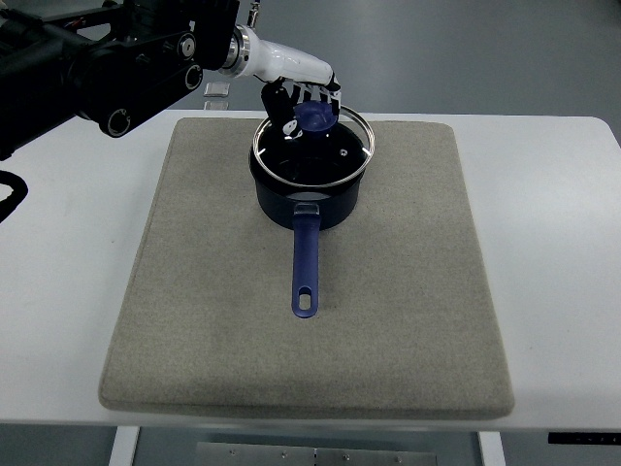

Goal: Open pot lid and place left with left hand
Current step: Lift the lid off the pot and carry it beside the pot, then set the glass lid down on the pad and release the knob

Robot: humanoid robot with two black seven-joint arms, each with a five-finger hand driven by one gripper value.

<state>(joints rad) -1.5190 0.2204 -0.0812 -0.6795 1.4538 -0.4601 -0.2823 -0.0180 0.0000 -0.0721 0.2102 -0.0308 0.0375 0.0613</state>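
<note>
Left hand (pixel 303 97) reaches in from the upper left, fingers closed around the blue knob (pixel 314 117) of the glass lid (pixel 312 146). Lid tilted, raised off the dark blue pot (pixel 310 199) near the mat's (pixel 194 320) far edge, centre. Pot handle (pixel 306 262) points toward the near edge. Mat on white table (pixel 58 291).
</note>
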